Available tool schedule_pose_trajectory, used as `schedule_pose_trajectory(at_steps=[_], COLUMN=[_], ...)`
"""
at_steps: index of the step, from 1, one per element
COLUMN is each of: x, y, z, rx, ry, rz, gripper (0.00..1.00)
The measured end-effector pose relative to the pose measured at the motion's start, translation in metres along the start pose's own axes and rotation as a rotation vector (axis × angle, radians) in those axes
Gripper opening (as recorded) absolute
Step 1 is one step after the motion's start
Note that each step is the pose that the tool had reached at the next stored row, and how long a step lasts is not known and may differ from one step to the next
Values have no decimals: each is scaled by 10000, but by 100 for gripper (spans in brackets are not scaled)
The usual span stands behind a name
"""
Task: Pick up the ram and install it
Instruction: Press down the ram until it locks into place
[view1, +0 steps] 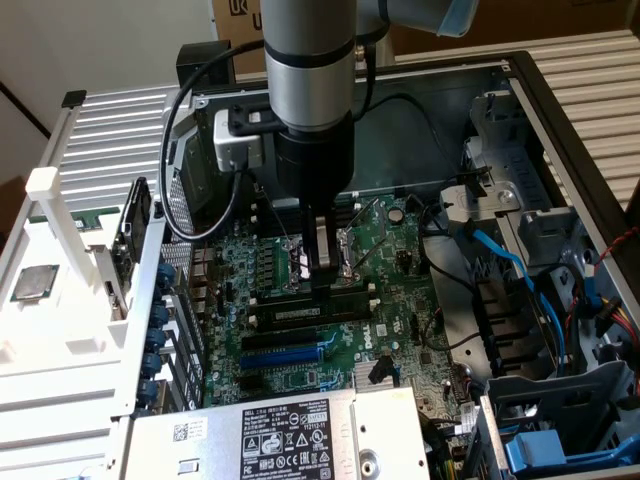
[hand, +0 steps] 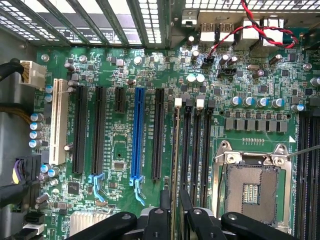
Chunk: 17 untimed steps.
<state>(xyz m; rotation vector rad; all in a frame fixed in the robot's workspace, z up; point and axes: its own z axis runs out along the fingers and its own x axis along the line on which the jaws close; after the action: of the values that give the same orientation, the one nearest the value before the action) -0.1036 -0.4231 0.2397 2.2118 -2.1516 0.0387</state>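
The ram is seen edge-on in the wrist view, a thin dark-green stick standing along the outermost black memory slot next to the long black expansion slot. My gripper has its two black fingers close on either side of the stick's near end and looks shut on it. In the exterior view the gripper reaches straight down onto the motherboard, and the ram runs crosswise under it, level with the slot. The other memory slots with white end clips lie beside it.
A blue expansion slot and black ones flank the memory slots, and the open CPU socket is on the other side. The case walls, a labelled power supply, blue cables and drive cage surround the board.
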Motion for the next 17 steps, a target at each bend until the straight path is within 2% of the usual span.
schedule_pose_trajectory(at_steps=[8,10,11,12,17], x=[1,0,0,0,0], y=[0,0,0,0,0], z=[-19,-19,-19,-19,-19], rx=[2,2,3,2,2], ry=[-4,-4,-4,-4,-4], rz=[0,0,1,0,0], gripper=[22,19,13,10,10])
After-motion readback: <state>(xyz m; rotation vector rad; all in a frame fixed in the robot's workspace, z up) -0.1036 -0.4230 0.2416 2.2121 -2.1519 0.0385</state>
